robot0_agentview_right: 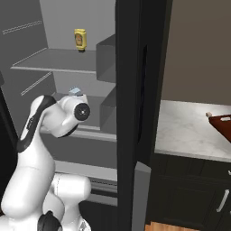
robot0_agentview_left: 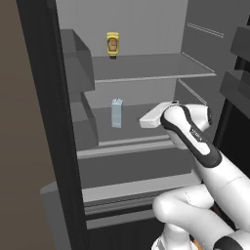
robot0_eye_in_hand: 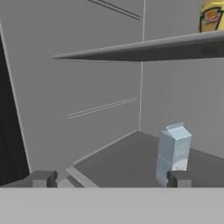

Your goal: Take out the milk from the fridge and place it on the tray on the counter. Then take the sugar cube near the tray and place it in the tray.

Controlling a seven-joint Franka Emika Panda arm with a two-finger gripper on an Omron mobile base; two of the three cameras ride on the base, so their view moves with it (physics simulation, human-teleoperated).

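Note:
The milk (robot0_agentview_left: 117,112), a pale blue-grey gabled carton, stands upright on the middle shelf of the open fridge (robot0_agentview_left: 146,68). My white hand reaches onto that shelf from the right, a short way from the carton. In the hand view the milk (robot0_eye_in_hand: 173,151) stands ahead, just beyond the right fingertip (robot0_eye_in_hand: 180,178), and my gripper (robot0_eye_in_hand: 110,179) is open with nothing between its tips. In the right base view the carton's top (robot0_agentview_right: 75,91) peeks over my arm. The dark red-brown tray (robot0_agentview_right: 223,126) lies on the marble counter (robot0_agentview_right: 189,131) at far right, with the tiny sugar cube (robot0_agentview_right: 208,114) beside its corner.
A yellow jar (robot0_agentview_left: 113,45) with a brown label stands on the upper shelf, just above where my hand works. Grey door bins (robot0_agentview_left: 78,68) line the left side. The fridge's dark open door (robot0_agentview_right: 131,113) stands between the shelves and the counter.

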